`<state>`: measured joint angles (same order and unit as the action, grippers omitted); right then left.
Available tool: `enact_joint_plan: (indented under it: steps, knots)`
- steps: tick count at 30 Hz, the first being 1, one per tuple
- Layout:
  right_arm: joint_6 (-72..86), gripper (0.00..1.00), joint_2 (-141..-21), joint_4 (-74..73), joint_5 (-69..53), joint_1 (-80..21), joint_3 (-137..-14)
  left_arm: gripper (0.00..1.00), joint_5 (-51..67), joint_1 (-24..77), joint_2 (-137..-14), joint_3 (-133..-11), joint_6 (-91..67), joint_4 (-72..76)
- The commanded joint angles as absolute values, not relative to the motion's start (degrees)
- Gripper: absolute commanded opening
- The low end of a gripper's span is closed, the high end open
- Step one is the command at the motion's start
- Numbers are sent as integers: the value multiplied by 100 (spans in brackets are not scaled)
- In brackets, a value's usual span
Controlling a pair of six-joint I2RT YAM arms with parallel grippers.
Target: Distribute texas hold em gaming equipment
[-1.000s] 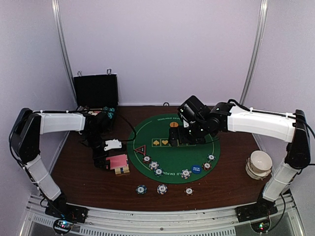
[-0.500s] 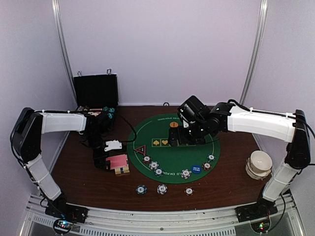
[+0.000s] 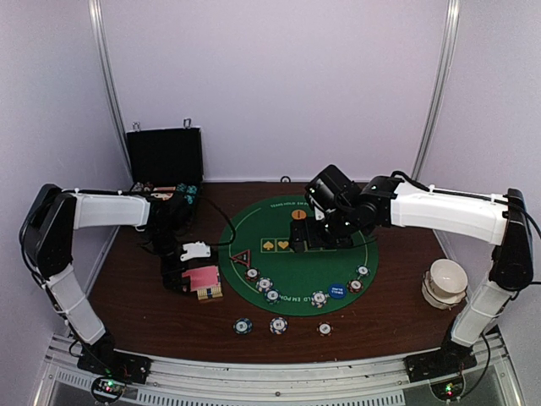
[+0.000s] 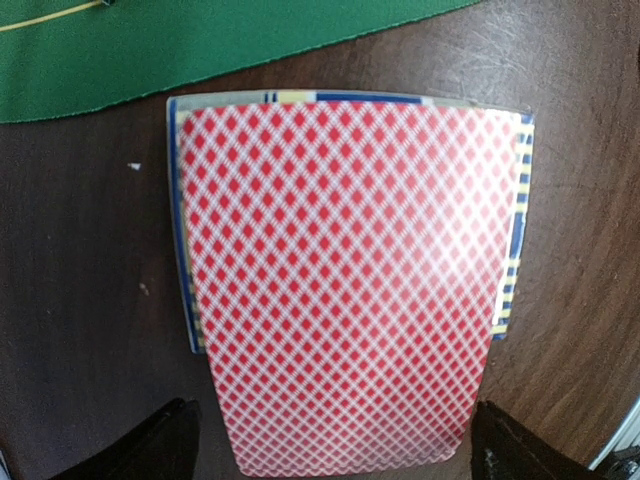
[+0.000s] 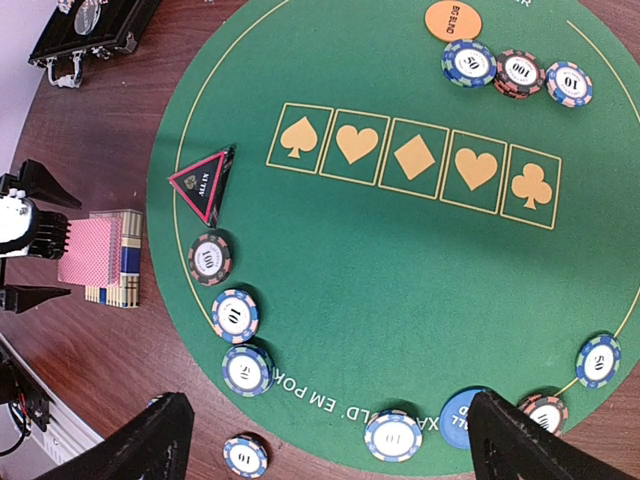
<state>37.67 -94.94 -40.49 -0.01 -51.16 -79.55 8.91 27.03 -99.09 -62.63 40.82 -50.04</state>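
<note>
Little visible change over the last second: the left arm has sunk slightly towards the cards, the right arm sits where it was, both sets of jaws stand as wide as before, and nothing on the table is displaced. This reads as slow progress towards a pick. The left pincer (image 4: 340, 455) is spread wide and empty, its fingertips showing at the two lower corners of its wrist view. The pink-backed card (image 4: 345, 280) fills the centre of that view, with its near edge between the tips and no contact that I can see. The card rests on a blue-and-yellow-edged pack (image 4: 518, 230) on bare wood, just off the lower left rim of the green mat (image 3: 296, 269). The right pincer (image 5: 335, 440) is likewise wide open and empty, hovering over the middle of the mat. Already laid out are the triangle marker (image 5: 205, 183) at the mat's left edge and chips (image 5: 235, 315) strung along the lower rim. Three more sit upper right beside the orange button (image 5: 453, 20), and the blue button (image 5: 458, 408) is at the bottom rim. Judgement: cards are not yet dealt. The likely next move is the left pincer dropping and closing on the top card, which is thin and flat and may slide or drag a second card along.
</note>
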Motion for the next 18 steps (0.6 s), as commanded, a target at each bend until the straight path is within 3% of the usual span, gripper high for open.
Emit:
enact_joint_plan:
  steps: [1,18]
  knots:
    - [3751,100,-9405,-4111,23,-5178,-8025,98,993,2733,-10065,-6415,4198,-4845]
    - [3796,99,-9361,-4105,17,-5188,-7948,98,912,2784,-10261,-6336,4314,-4548]
